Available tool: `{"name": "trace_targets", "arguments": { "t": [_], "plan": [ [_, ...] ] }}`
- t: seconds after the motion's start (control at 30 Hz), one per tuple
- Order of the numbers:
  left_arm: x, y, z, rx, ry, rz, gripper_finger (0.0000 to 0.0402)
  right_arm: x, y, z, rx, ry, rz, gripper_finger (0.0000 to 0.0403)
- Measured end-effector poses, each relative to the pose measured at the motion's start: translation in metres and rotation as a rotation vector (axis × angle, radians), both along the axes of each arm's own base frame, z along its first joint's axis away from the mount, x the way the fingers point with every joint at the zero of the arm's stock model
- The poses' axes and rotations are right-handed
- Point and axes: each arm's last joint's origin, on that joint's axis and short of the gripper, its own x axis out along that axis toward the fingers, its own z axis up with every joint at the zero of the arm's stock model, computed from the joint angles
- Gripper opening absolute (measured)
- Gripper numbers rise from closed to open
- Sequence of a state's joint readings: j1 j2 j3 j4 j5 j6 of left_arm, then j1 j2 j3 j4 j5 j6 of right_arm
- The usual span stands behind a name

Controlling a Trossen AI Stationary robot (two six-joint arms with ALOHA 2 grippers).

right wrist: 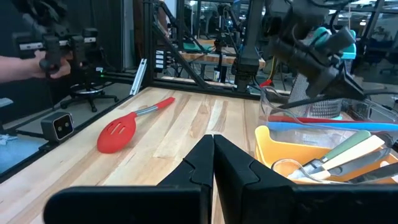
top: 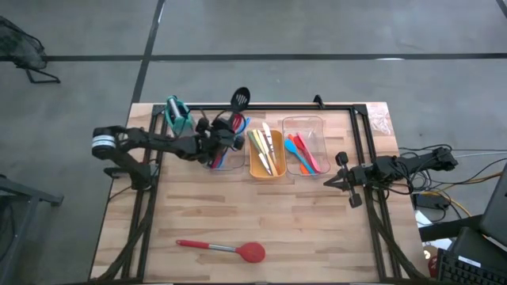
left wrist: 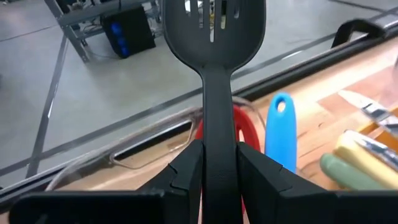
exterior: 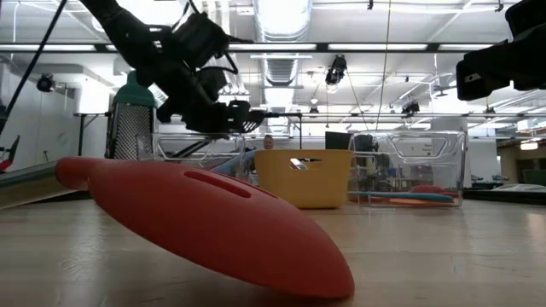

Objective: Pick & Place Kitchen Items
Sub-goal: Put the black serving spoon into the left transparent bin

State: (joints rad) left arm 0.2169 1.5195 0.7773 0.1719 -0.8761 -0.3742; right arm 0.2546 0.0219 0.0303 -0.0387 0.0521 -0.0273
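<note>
My left gripper [top: 220, 141] is clamped on the handle of the black slotted spoon [top: 240, 98], holding it above the clear tray [top: 230, 165] at the table's back left, with the spoon's long axis running from the fingers out toward one o'clock, past the back edge. The red spoon [top: 226, 248] lies flat near the front edge, about six o'clock from that gripper, handle pointing to nine o'clock. My right gripper [top: 339, 181] waits by the right edge, fingers pressed together and empty, so I judge neither arm clearly nearer to it.
</note>
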Motion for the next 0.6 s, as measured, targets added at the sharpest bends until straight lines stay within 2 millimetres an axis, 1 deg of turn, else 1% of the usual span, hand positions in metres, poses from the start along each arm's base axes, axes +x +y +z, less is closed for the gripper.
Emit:
{"name": "trace_targets", "arguments": {
  "t": [0.23, 0.6],
  "plan": [
    [0.004, 0.002, -0.014, -0.018, 0.029, 0.011, 0.009, 0.0, 0.0, 0.0, -0.002, 0.0, 0.0, 0.0008],
    [0.006, 0.002, -0.021, -0.046, 0.029, 0.0, 0.009, 0.0, 0.0, 0.0, 0.0, 0.0, 0.0, 0.0008]
  ]
}}
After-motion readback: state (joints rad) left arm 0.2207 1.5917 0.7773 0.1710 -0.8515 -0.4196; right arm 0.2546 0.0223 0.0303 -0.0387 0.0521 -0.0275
